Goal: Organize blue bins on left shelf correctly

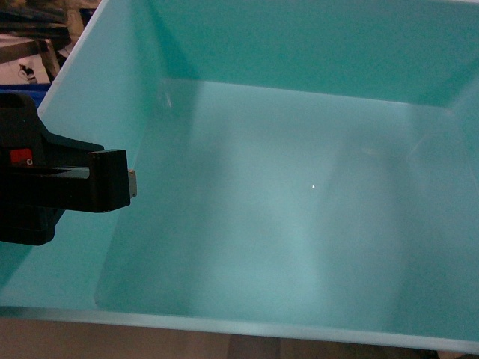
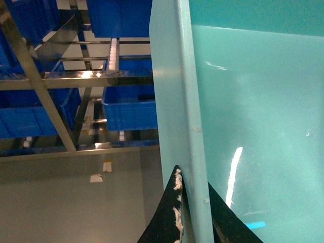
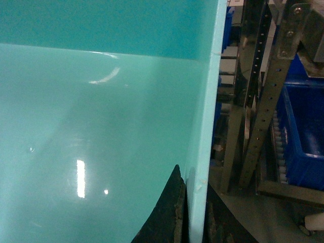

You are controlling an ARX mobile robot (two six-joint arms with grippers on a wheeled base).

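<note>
One pale turquoise bin (image 1: 299, 187), seen from close above, filling nearly the whole head view; smooth sloped walls, bare inside. Two tools gripping it, one on each side wall. Left tool (image 2: 195, 215) clamped on the bin's left wall: one dark finger (image 2: 164, 217) outside the wall, one inside, rim pinched between them; in the head view its black body (image 1: 63, 187) over the left rim. Right tool (image 3: 190, 215) clamped likewise on the bin's right wall, one worn dark finger (image 3: 164, 217) inside the bin and the other outside, the wall edge running up between them.

Left of the bin, in the left wrist view: one shiny steel shelf (image 2: 76, 78) with flat beams and a track of small white rollers (image 2: 113, 53). Several dark blue crates (image 2: 129, 109) on its levels, at least four visible; exact count unclear, some cut by the frame edge. Grey floor (image 2: 61, 202) below the shelf, with two small pale scraps (image 2: 101, 172) lying on it.

Right of the bin, in the right wrist view: perforated metal uprights (image 3: 268, 101) close to the wall, and one more dark blue crate (image 3: 306, 131) behind them.

Bin held apart from the shelf, not touching it.
</note>
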